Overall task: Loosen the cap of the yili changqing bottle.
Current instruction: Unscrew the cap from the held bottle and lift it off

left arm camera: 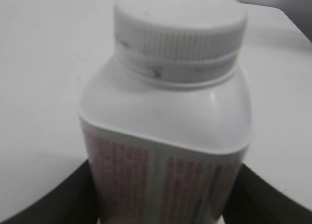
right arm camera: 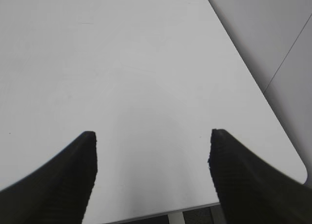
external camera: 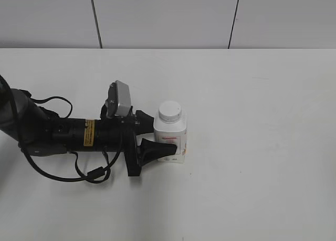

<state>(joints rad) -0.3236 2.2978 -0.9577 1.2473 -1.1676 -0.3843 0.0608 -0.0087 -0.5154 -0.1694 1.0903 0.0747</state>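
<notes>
Jaws, left gripper [external camera: 159, 133]: pressed against both sides of the yili changqing bottle [external camera: 171, 137], low on its body.
Jaws, right gripper [right arm camera: 152, 171]: spread apart, nothing between.
Bottle: upright on table [external camera: 262, 146].
Cap [external camera: 170, 111]: seated above the grip.

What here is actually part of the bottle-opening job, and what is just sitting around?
Part of the job:
- yili changqing bottle, upright on the table
- its cap, on the neck
- left gripper, fingers either side of the bottle
- right gripper, open over bare table

Just there:
- the white table; nothing else lies about
</notes>
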